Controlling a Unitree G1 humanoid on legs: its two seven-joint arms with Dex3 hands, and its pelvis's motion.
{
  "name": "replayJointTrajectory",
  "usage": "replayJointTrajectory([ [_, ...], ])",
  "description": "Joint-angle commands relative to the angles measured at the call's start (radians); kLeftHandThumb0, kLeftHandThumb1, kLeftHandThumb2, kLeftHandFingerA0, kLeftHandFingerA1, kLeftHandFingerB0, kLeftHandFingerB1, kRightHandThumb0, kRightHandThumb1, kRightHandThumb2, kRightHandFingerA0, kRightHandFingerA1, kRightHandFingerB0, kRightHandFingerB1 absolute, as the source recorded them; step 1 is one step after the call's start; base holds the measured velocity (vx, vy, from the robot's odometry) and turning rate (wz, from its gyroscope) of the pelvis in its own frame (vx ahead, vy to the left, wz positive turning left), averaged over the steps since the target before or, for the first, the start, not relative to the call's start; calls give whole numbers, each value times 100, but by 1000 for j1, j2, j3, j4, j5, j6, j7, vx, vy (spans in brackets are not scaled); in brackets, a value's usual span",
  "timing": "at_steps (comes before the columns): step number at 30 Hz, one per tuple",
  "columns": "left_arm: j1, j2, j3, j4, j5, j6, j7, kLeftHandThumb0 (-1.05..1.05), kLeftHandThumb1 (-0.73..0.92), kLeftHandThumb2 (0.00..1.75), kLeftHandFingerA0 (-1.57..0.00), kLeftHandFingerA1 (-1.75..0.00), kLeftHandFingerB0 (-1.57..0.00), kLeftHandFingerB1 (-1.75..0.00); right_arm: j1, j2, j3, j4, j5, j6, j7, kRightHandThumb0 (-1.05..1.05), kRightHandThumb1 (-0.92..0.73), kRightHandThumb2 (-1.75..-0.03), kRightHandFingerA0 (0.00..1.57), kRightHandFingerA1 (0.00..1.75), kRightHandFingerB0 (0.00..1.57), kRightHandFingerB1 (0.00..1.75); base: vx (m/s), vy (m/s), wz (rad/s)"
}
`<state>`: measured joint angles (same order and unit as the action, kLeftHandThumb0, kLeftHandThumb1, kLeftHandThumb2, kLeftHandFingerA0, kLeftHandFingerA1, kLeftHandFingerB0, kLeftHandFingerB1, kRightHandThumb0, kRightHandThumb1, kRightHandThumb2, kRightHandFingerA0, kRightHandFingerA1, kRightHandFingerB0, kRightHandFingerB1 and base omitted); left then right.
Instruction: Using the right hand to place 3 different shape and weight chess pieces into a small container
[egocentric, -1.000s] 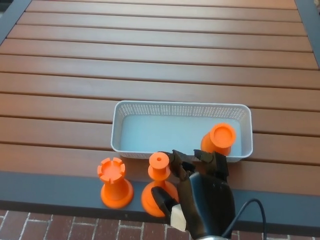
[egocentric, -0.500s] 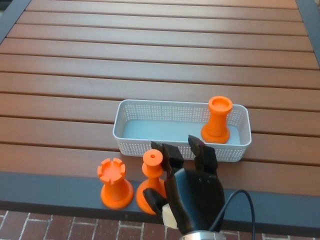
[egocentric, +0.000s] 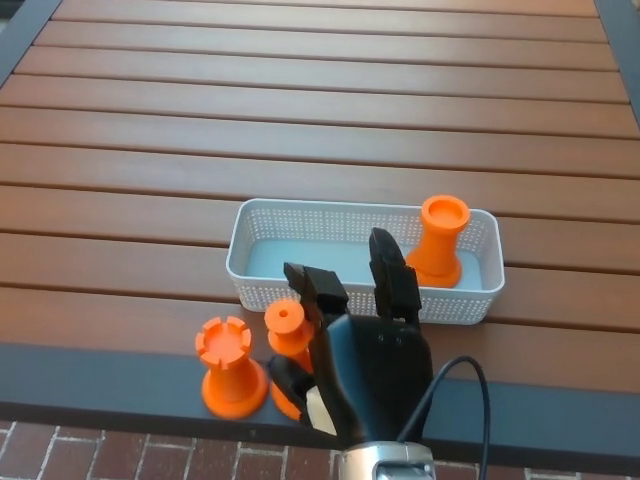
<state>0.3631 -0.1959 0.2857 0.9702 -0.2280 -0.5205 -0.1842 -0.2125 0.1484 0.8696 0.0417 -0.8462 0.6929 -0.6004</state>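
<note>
Right hand (egocentric: 365, 360) sits low at the table's near edge, back of it toward my camera; two fingers (egocentric: 392, 272) spread and pointing up over the basket's near wall, thumb curling in beside the middle piece; from here I can't tell if it touches, and I judge nothing is gripped; left hand not in view.

Progress, my read: one of three done; a waisted piece with a cupped top (egocentric: 437, 241) stands upright inside the basket (egocentric: 300, 213), toward its right end; two left, both outside, on the dark border strip at the near edge: the rook (egocentric: 230, 368), notched crown, wide flared base, standing free at left; the round-topped piece (egocentric: 287, 335) just beside the hand, its base partly hidden by it, likely next.

Materials: all pieces matte orange plastic, smooth, turned shapes; basket white perforated plastic mesh, shallow, rectangular, rounded corners; table (egocentric: 300, 90) of reddish-brown slats with grooves between.
</note>
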Motion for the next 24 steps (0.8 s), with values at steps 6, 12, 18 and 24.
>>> replayJointTrajectory([
  [6,26,-4,20,40,-27,-21,-29,-9,54,107,-106,-144,-94,-118,-2,147,-25,-15,12,-104,-130,-34,-76,-64,44,101,71,47,0,0,0],
  [12,23,-4,17,38,-25,-27,-30,-11,54,107,-110,-142,-94,-116,-6,144,-8,-27,-2,-93,-105,-39,-79,-64,59,93,64,46,0,0,0],
  [18,18,10,13,47,-16,-34,-18,-11,50,111,-111,-141,-94,-116,26,106,-36,-61,83,-206,-88,-16,-64,-96,93,164,81,90,0,0,0],
  [24,22,7,13,45,-17,-24,-12,-12,55,103,-109,-140,-95,-115,34,99,-40,-54,84,-247,-119,-14,-71,-100,70,175,58,175,0,0,0],
])
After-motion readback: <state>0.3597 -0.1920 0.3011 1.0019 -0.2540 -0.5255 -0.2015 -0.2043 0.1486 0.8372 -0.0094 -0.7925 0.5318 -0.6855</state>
